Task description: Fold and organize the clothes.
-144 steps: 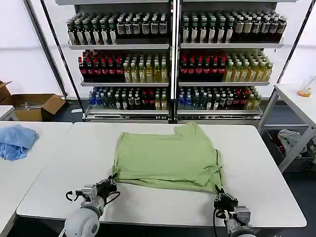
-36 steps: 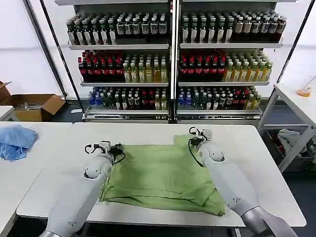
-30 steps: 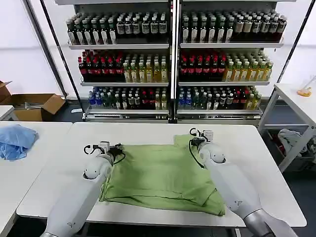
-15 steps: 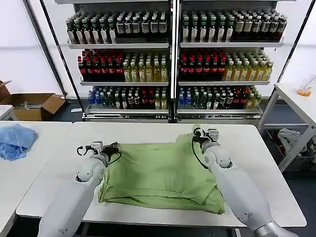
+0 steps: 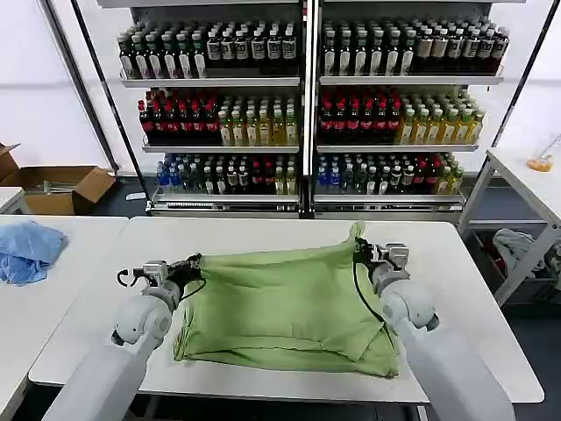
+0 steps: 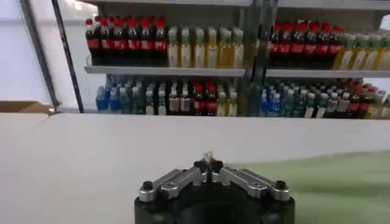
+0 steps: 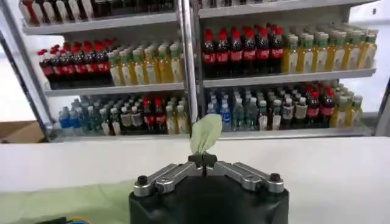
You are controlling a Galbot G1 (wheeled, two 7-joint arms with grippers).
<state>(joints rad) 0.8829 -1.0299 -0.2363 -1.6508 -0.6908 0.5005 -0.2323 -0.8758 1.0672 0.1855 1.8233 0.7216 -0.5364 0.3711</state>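
The light green shirt (image 5: 285, 307) lies partly folded in the middle of the white table (image 5: 473, 316), its far edge raised and stretched taut. My left gripper (image 5: 193, 261) is shut on the far left corner. A sliver of cloth pokes out above my left gripper (image 6: 208, 165). My right gripper (image 5: 361, 247) is shut on the far right corner. A green flap (image 7: 206, 133) stands up from my right gripper (image 7: 202, 160).
Shelves of bottles (image 5: 307, 114) stand behind the table. A light blue cloth (image 5: 26, 248) lies on the left table, with a cardboard box (image 5: 61, 187) beyond it. A side table with a bin of cloth (image 5: 517, 250) stands at the right.
Both grippers went from the shirt's near corners to its far edge. In the last half second they drew apart and slightly towards me, lifting and tightening that edge.
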